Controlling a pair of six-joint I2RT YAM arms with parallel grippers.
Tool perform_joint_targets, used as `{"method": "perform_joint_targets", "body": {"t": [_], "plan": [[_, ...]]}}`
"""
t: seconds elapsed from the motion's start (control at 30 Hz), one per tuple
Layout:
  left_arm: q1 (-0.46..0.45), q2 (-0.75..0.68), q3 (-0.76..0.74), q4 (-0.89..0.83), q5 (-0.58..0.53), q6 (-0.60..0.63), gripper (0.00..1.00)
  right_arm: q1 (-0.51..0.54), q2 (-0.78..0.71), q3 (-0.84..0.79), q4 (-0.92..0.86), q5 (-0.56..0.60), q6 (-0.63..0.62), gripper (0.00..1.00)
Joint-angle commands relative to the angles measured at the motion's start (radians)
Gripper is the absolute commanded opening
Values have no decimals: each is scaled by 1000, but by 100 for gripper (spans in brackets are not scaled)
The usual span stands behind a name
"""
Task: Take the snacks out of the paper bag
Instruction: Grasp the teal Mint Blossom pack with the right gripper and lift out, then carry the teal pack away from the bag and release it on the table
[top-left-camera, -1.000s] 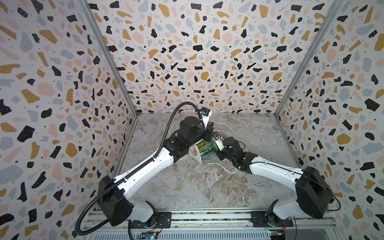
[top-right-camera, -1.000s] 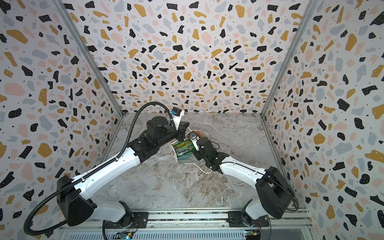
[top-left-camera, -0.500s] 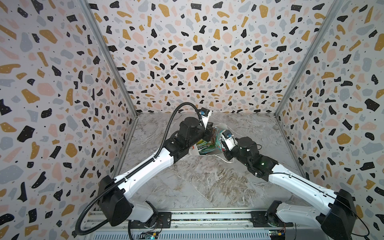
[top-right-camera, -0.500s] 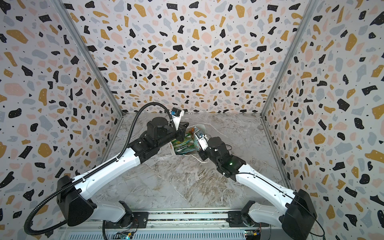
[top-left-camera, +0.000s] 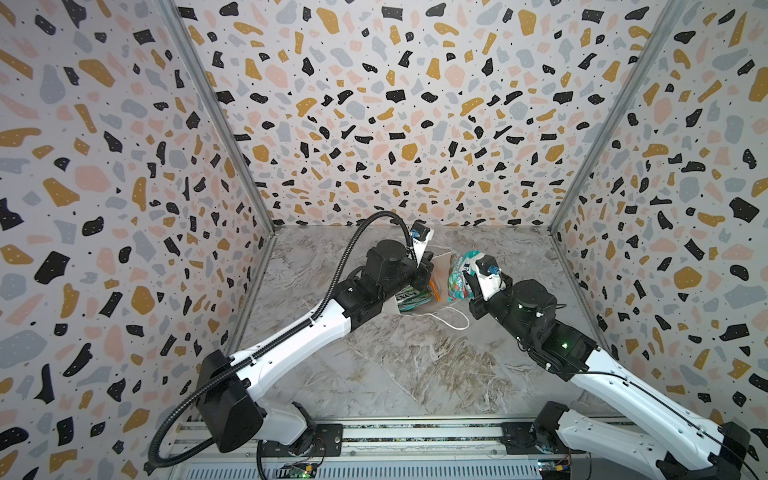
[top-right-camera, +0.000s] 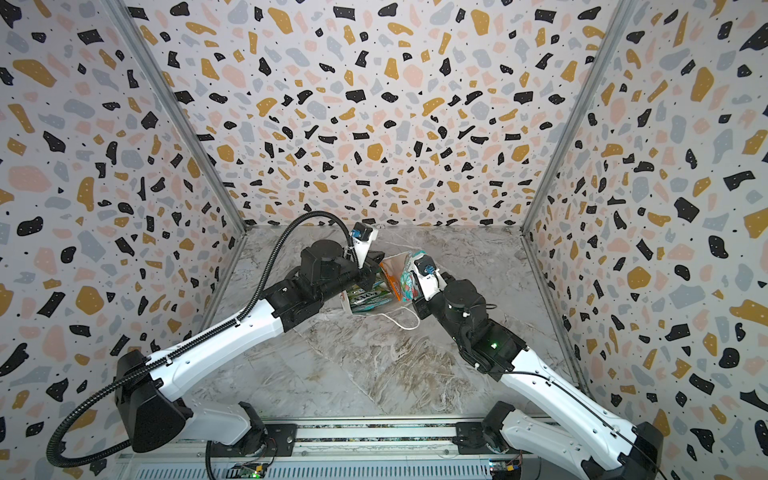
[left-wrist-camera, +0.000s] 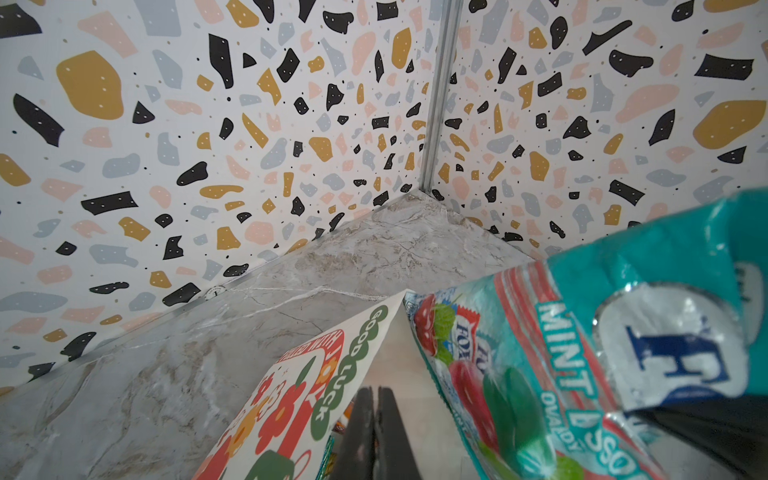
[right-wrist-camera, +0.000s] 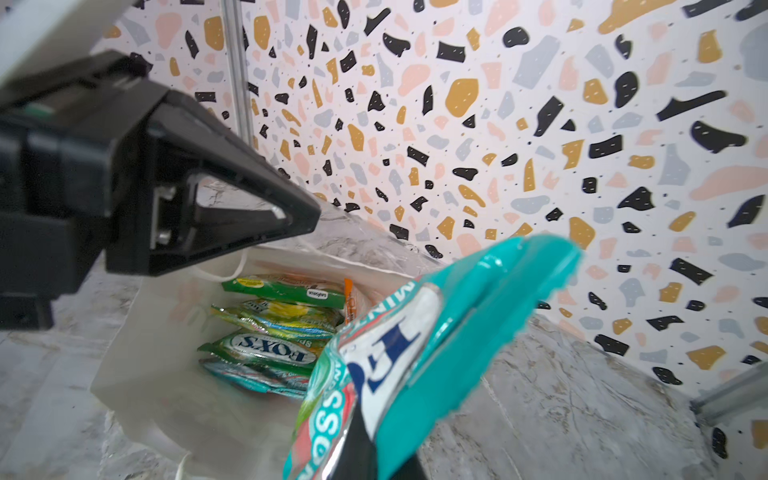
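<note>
Right wrist view: right gripper (right-wrist-camera: 365, 449) clamps a teal packet (right-wrist-camera: 457, 316), raised just right of the bag (right-wrist-camera: 137, 324), which lies far-centre holding more packets (right-wrist-camera: 274, 349). Left gripper (right-wrist-camera: 291, 220) is clenched at its rim.

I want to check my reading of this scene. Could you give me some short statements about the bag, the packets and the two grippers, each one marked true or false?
1. The right gripper holds a teal-red packet. True.
2. The paper bag is empty. False: green packets lie inside it.
3. The left gripper stands wide open. False: its fingers are pressed together.
4. The bag carries the words GOOD LUCK. True.
5. A white cord handle lies on the table. True.
</note>
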Motion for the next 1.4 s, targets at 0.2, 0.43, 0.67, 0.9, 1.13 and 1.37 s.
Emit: {"method": "perform_joint_targets", "body": {"t": [0.2,0.43,0.67,0.9,1.13,1.37], "plan": [[-29,-43,-1,22,-7,51,0,-122,-62,105,-16,151,-3,0],[-33,-49,1,13,-4,57,0,-357,4,78,-52,-11,70,0],[-34,-57,-11,17,-17,60,0,-563,170,4,65,-282,114,0],[-33,-51,-16,17,0,48,0,-714,386,-27,316,-644,212,0],[-33,-49,-3,-24,23,77,0,-739,673,104,420,-857,255,0],[-34,-51,-3,-32,36,78,0,-751,915,279,433,-971,287,0]]}}
